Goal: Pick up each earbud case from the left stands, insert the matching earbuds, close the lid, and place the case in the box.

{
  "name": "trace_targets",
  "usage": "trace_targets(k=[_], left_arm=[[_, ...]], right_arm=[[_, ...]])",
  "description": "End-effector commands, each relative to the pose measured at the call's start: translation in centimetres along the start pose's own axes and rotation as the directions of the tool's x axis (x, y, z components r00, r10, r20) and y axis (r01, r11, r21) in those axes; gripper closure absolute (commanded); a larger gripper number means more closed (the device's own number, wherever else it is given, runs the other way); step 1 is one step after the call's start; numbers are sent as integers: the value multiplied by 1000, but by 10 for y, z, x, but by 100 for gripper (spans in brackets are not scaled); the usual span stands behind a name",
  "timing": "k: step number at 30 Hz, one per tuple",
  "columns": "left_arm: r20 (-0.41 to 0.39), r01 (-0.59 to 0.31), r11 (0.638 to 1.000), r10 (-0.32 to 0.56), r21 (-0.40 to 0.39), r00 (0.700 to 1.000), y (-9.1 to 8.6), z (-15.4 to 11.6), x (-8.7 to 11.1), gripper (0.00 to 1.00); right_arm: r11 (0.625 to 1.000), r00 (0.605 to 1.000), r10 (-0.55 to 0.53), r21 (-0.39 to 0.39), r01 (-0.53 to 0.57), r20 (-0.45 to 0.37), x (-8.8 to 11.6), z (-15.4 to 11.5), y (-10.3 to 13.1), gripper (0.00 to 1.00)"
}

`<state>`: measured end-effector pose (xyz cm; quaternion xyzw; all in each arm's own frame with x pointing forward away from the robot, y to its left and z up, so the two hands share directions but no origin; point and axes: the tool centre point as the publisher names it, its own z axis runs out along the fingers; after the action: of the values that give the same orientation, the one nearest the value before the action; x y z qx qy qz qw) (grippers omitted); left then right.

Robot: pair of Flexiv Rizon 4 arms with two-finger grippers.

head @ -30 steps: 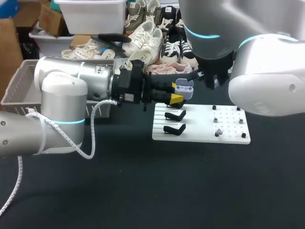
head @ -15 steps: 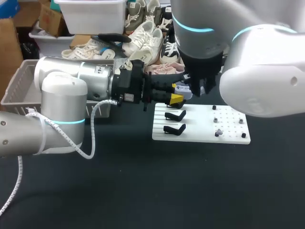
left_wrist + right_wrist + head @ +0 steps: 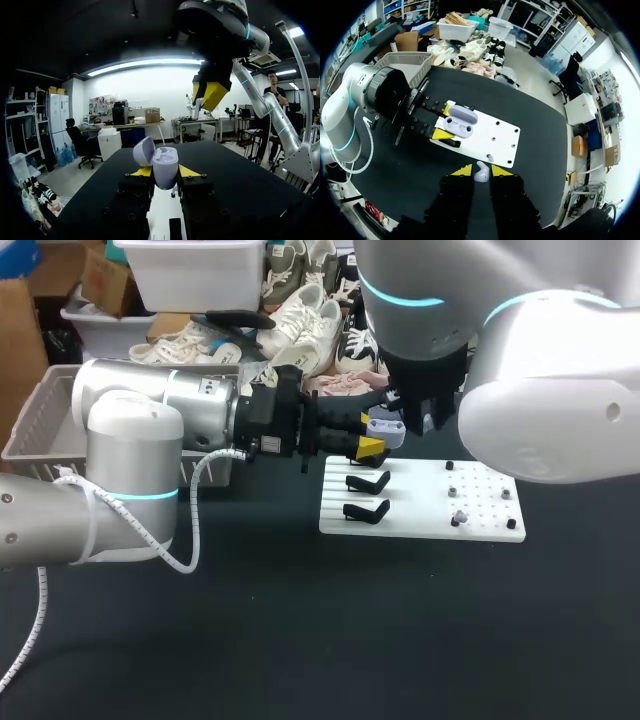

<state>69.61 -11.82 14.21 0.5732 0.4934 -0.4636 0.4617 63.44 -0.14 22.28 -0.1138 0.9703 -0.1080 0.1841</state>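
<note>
1. The left claw (image 3: 372,443) is clamped from both sides on the lavender earbud case (image 3: 386,427); it holds the case off the dark counter (image 3: 300,640), over the edge of the white stand board (image 3: 480,525).
2. The case's lid is swung open and its sockets face upward; its long axis runs out in line with the left claw's fingers, away from that arm.
3. The right claw (image 3: 476,171) pinches a white earbud (image 3: 481,173) between its yellow tips; it hangs above the open case, apart from it.

Bright, even light from above falls on the dark table (image 3: 300,640), where shadows are faint; mild glare shines on the right arm (image 3: 550,430), the white board (image 3: 420,522) is brightly lit, and the earbud case (image 3: 165,167) shows a soft sheen
</note>
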Motion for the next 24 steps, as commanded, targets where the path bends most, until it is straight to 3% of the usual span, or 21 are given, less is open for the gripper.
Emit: trace_targets(k=[1,4,6,9,14,24], left_arm=[[2,-1,1000,1,0,1000,0,0,1,100],[2,-1,1000,1,0,1000,0,0,1,100],[2,-1,1000,1,0,1000,0,0,1,100],[2,-1,1000,1,0,1000,0,0,1,100],[2,-1,1000,1,0,1000,0,0,1,100],[2,-1,1000,1,0,1000,0,0,1,100]], right_arm=[[989,991,121,97,-116,-54,-6,7,17,100],[971,954,239,63,-231,-181,-6,13,15,100],[941,903,332,32,-337,-272,-5,15,13,100],[912,868,408,74,-404,-283,-4,18,7,100],[874,825,466,19,-486,-319,-1,8,1,100],[869,822,469,0,-495,-322,1,6,2,100]])
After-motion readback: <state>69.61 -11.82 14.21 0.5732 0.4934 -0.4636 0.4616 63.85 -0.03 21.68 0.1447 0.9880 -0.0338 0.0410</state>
